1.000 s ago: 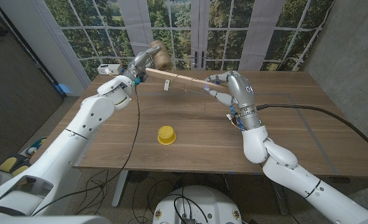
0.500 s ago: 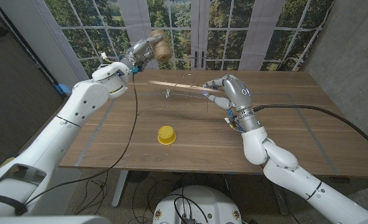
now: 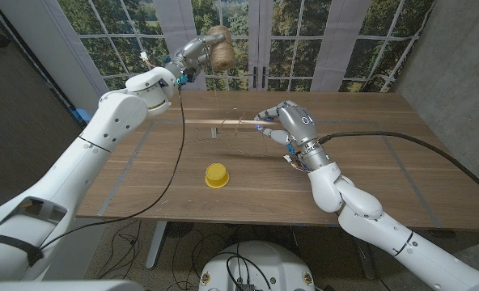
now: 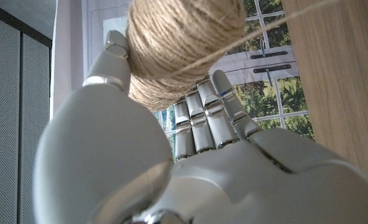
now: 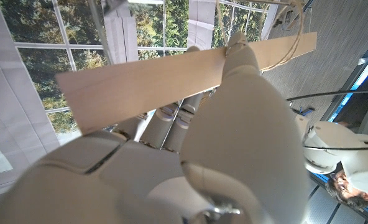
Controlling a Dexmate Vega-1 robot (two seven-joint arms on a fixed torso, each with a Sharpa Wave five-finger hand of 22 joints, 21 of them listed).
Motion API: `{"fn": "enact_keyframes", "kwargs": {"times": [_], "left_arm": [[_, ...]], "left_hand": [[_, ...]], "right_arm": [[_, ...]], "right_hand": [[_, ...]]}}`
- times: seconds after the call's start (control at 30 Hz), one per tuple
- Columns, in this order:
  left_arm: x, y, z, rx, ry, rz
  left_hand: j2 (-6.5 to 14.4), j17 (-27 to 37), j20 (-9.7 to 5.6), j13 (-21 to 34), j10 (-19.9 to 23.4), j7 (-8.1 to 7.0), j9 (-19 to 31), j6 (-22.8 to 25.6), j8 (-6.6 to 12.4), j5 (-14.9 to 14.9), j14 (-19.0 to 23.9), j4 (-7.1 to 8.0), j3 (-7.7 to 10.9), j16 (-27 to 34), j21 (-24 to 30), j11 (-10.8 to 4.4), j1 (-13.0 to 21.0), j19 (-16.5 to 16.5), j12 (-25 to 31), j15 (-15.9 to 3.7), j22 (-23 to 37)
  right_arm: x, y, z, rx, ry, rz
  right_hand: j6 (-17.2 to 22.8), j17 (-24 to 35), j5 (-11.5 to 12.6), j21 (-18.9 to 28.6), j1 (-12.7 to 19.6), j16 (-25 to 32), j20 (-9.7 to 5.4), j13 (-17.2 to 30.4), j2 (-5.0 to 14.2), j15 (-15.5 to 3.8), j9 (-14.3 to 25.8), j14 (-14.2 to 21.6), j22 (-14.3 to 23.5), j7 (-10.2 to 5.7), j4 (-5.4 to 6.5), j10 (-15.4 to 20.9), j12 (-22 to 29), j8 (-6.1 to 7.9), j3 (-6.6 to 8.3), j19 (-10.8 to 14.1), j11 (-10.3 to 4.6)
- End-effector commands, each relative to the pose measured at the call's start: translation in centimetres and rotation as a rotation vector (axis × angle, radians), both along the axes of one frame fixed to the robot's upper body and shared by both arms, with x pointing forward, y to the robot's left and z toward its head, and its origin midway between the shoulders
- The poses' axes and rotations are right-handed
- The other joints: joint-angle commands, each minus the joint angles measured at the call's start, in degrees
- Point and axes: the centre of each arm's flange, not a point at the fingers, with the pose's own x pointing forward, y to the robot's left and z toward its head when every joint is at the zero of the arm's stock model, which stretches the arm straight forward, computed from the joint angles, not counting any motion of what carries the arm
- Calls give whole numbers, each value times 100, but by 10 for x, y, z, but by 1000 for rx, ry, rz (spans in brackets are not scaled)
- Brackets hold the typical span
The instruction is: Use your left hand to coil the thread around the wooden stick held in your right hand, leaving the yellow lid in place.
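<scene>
Thread (image 3: 209, 103) runs from the jute spool (image 3: 218, 47) gripped in my left hand (image 3: 192, 55), raised high beyond the table's (image 3: 369, 162) far edge, down to the wooden stick (image 3: 223, 122) clasped in my right hand's (image 3: 284, 123) fingers (image 5: 171, 118) above the table. Yellow lid (image 3: 216, 175) sits on the table, well apart. Risk: a taut pull could tug the stick from my grip; slack could drag across the lid.

The wooden stick (image 3: 223, 122) left of centre in the head view is motion-blurred, its thread (image 3: 217, 103) too thin to trace.
</scene>
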Motion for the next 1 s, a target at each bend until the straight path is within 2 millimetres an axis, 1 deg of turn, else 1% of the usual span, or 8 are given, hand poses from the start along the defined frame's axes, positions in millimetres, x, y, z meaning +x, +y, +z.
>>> {"fn": "enact_keyframes", "kwargs": {"times": [0.03,0.07,0.27,0.57,0.73,0.83,0.97,1.0], "left_arm": [[-26,-28,17,94,-96,-67],[-29,-30,17,95,-108,-70],[-42,-36,16,127,-149,-109],[-49,-41,14,146,-188,-158],[-53,-46,10,156,-211,-204],[-56,-47,9,166,-226,-214],[-59,-47,5,181,-240,-235],[-59,-47,3,176,-243,-239]], "left_hand": [[1479,6,45,1311,1133,-610,793,949,758,48,-200,452,468,42,28,-1068,859,-2,49,-811,2],[1477,6,45,1302,1135,-633,791,968,764,48,-195,450,468,44,30,-1066,862,5,46,-809,2],[1477,12,44,1298,1127,-617,791,957,758,47,-203,457,459,41,30,-1080,862,-3,44,-814,3],[1474,21,41,1302,1133,-638,790,966,758,46,-203,455,450,43,31,-1073,873,-8,55,-821,3],[1471,30,46,1298,1140,-643,793,963,758,45,-201,453,442,47,31,-1079,880,-12,58,-828,3],[1475,28,46,1309,1126,-638,793,958,755,46,-202,458,439,43,30,-1073,879,-18,61,-823,3],[1475,22,47,1307,1133,-632,793,957,753,47,-196,467,437,38,29,-1073,874,-25,65,-821,3],[1475,24,45,1309,1138,-634,793,964,755,47,-194,465,437,40,30,-1079,877,-22,69,-818,3]], "right_arm": [[17,8,5,-7,75,-36],[19,8,6,-4,83,-40],[29,8,12,49,154,-63],[39,6,20,129,215,-75],[43,3,26,187,238,-75],[45,1,29,216,245,-75],[46,-1,34,238,245,-66],[46,-1,35,241,246,-61]], "right_hand": [[29,25,36,22,699,1,-849,8,777,-206,10,15,15,27,7,72,-22,-15,-21,-43,39],[33,28,40,24,696,4,-848,17,790,-200,6,24,15,31,15,76,-22,-16,-25,-43,27],[56,42,47,39,710,9,-845,16,792,-199,-4,42,14,62,17,124,-25,-15,-46,-33,51],[70,75,51,63,738,45,-836,5,801,-204,-26,109,14,104,12,161,-40,-26,-61,-6,47],[86,120,43,92,712,101,-825,-47,812,-187,-46,180,14,169,36,227,-63,-35,-89,41,124],[91,141,39,103,714,122,-829,-55,807,-180,-56,202,13,208,36,241,-72,-41,-102,59,124],[100,155,34,112,715,127,-837,-62,802,-176,-66,199,11,225,37,243,-84,-47,-115,70,171],[99,156,33,111,711,125,-840,-59,799,-172,-67,194,10,224,39,242,-85,-49,-118,68,155]]}}
